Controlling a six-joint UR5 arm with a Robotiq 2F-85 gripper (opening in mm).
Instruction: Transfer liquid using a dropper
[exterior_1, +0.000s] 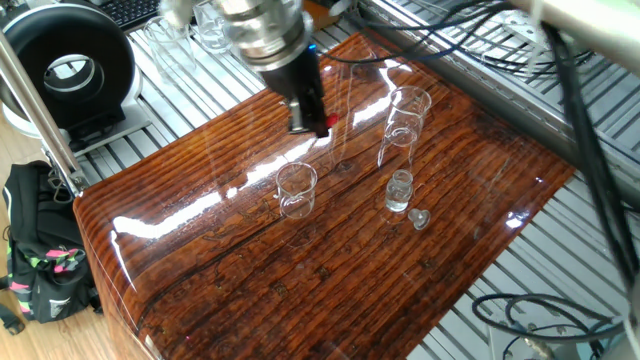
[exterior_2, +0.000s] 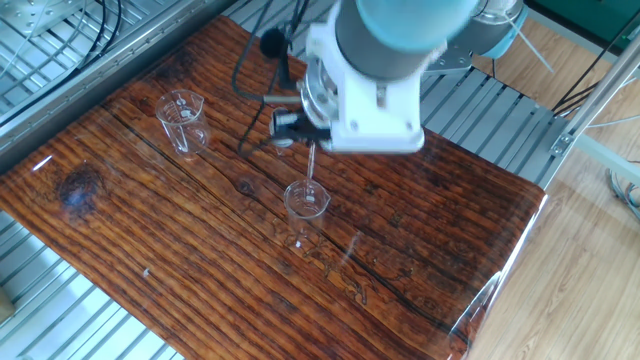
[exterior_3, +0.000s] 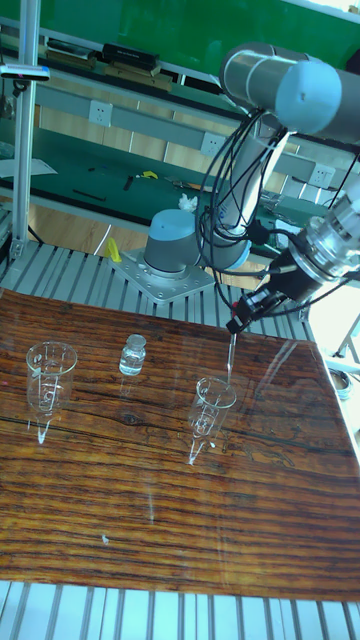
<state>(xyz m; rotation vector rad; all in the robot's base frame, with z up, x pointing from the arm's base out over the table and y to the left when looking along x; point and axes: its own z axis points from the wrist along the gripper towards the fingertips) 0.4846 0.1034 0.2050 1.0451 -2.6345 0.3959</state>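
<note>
Above the wooden bench (exterior_3: 150, 470), the tool (exterior_3: 243, 312) pinches the dropper (exterior_3: 231, 358) by its red bulb, tube hanging vertically. Its tip sits just over the mouth of a glass beaker (exterior_3: 208, 403). A small vial (exterior_3: 132, 355) and second glass beaker (exterior_3: 47, 375) stand apart.

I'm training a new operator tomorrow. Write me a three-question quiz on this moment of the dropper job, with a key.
1. True or false: the gripper is shut on the dropper.
2. The dropper's tip hangs over which vessel? A) the tall glass vessel B) the short glass C) the small bottle
3. Fill in: the dropper's bulb is coloured ____.

Key: 1 true; 2 B; 3 red.
</note>
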